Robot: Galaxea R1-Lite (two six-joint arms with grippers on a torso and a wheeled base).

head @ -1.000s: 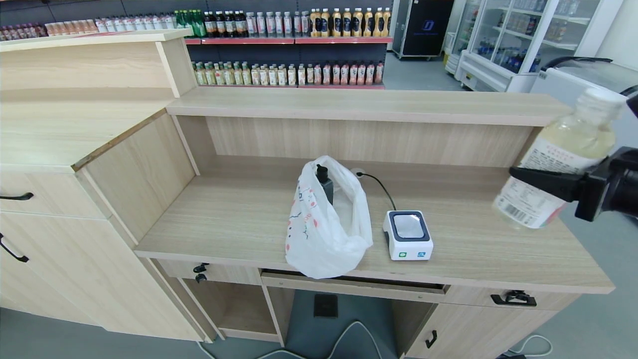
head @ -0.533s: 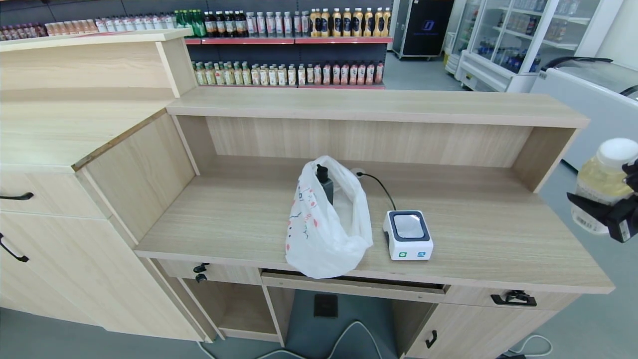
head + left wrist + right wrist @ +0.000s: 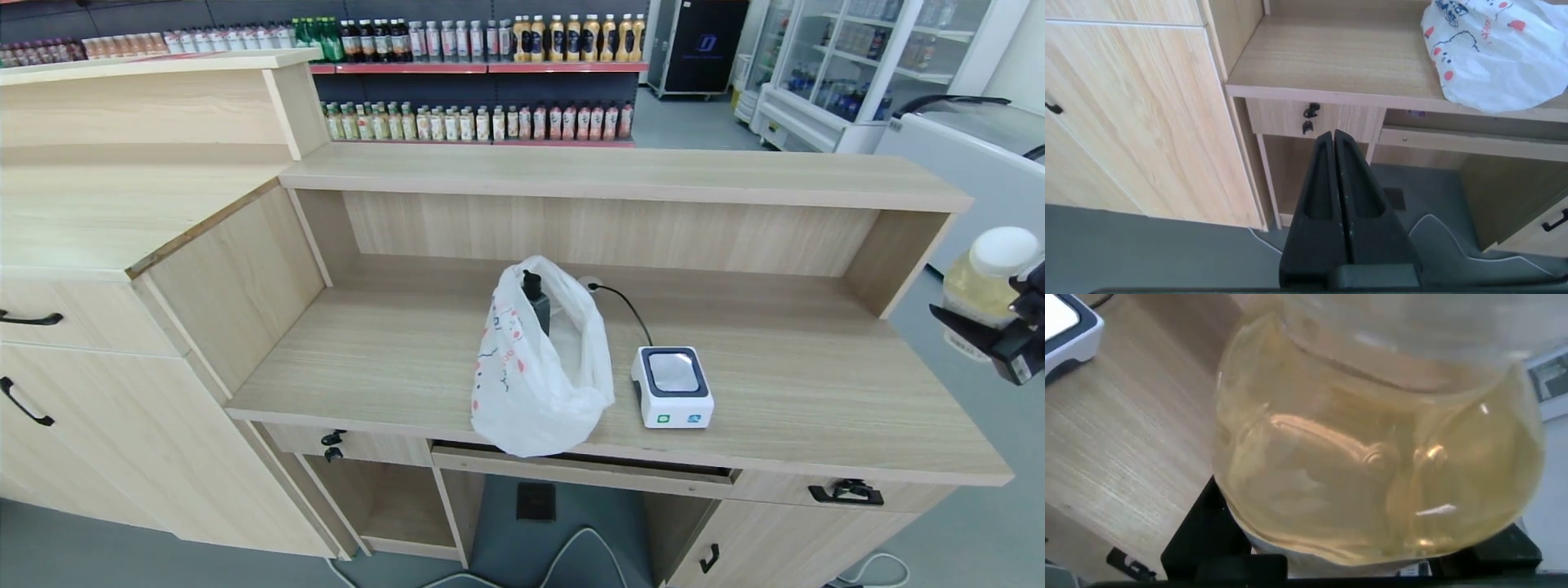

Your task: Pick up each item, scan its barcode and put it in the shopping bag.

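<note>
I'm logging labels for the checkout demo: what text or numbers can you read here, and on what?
Nothing is readable.
The bottle: label mostly hidden.
The shopping bag: coloured pattern, no legible words.
The scanner: two small icons, no text.
The shelf bottles: labels too small.

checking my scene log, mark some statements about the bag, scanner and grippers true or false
The right gripper holds a clear bottle of pale yellow drink with a white cap. True.
That bottle hangs right above the white box-shaped scanner. False: it is far to the scanner's right, near the wooden counter's end.
The white printed plastic bag stands on the counter, left of the scanner. True.
The bag is empty. False: a dark pump-topped bottle stands in it.
The left gripper is open. False: its fingers are shut together, holding nothing.
</note>
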